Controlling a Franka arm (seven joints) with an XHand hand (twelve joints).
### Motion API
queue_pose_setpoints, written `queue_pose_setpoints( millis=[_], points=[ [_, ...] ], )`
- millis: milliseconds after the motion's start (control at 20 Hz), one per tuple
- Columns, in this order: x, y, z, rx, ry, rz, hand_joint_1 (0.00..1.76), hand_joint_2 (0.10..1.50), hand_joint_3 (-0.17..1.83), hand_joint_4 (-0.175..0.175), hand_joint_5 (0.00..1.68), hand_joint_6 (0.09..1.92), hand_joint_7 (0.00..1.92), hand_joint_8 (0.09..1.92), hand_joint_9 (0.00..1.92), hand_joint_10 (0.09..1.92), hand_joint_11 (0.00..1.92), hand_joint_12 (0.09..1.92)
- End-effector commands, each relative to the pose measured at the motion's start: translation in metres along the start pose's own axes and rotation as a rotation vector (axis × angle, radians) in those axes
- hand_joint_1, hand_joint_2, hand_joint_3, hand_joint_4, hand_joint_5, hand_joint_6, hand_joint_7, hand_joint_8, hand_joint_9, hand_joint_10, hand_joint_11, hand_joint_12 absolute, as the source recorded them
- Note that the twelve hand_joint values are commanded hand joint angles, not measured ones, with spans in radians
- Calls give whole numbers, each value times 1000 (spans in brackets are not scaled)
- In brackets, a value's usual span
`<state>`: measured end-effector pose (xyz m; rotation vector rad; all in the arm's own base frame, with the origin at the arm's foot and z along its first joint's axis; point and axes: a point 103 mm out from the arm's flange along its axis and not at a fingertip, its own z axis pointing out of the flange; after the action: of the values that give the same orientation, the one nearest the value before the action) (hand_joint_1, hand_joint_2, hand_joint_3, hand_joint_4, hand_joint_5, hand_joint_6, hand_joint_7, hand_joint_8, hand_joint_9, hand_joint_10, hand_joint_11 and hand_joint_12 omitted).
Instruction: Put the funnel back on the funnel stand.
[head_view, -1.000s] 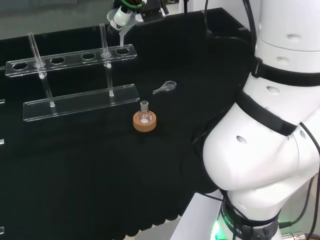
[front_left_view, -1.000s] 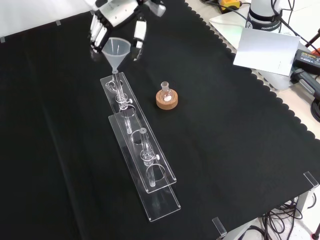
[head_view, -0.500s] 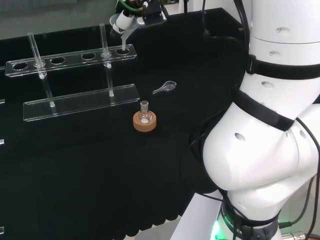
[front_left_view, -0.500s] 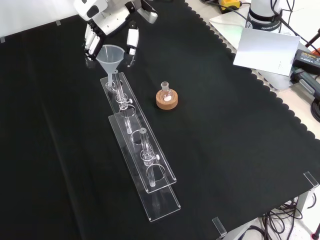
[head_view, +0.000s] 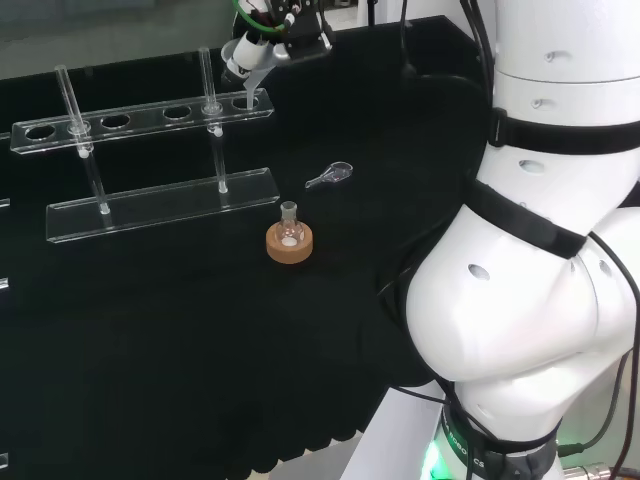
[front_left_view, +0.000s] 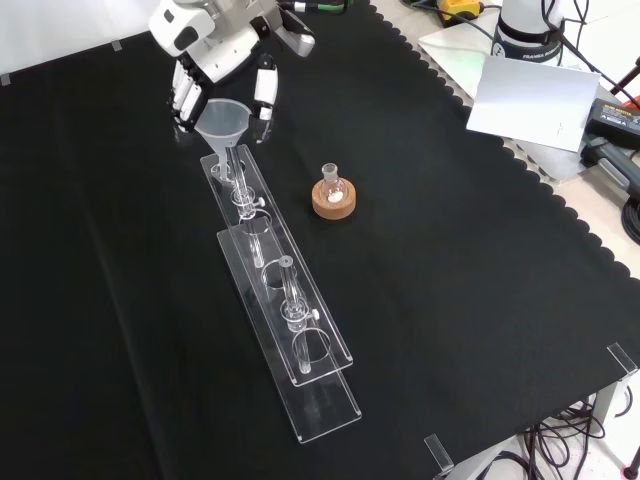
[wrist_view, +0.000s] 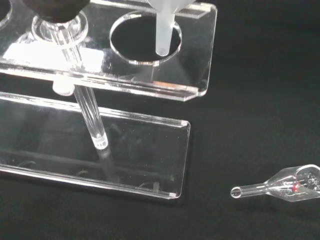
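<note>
Funnel (front_left_view: 222, 117), gripped by the hand's (front_left_view: 215, 45) curled fingers, hangs stem-down over the funnel stand's (front_left_view: 285, 300) end hole.

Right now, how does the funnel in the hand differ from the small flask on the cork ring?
The funnel is cloudy white and hangs in the air in the hand, while the small flask is clear and rests on its cork ring.
The funnel is wide at the top with its thin stem pointing down over the end hole of the clear stand; the flask is round below with a narrow neck.
Both stand upright.
</note>
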<state>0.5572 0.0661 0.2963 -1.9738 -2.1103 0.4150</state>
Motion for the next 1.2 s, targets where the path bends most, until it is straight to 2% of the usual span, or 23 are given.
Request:
queue_pose_setpoints(
  millis=[50,300,650,850,900,1050,1200],
  points=[
    [6,4,5,13,-5,-4,811,1127,-175,42,831,437,562,624,873,415,730,1211],
    [4,3,6,22,6,-22,802,1118,-175,33,779,446,490,629,807,419,685,1229],
    [8,2,11,49,-9,1,777,1046,-175,-1,574,476,340,666,648,496,561,1290],
    [12,-2,11,77,-19,-2,751,984,-175,-23,396,327,99,654,411,600,386,1371],
    [13,-3,11,84,-23,-4,749,963,-175,-26,367,271,52,598,332,628,331,1399],
    [13,-8,8,80,-35,-1,744,909,-175,-31,291,112,5,276,112,708,170,1478],
    [16,-14,5,84,-43,-2,747,884,-175,-32,242,87,0,87,14,706,91,1513]
  ],
)
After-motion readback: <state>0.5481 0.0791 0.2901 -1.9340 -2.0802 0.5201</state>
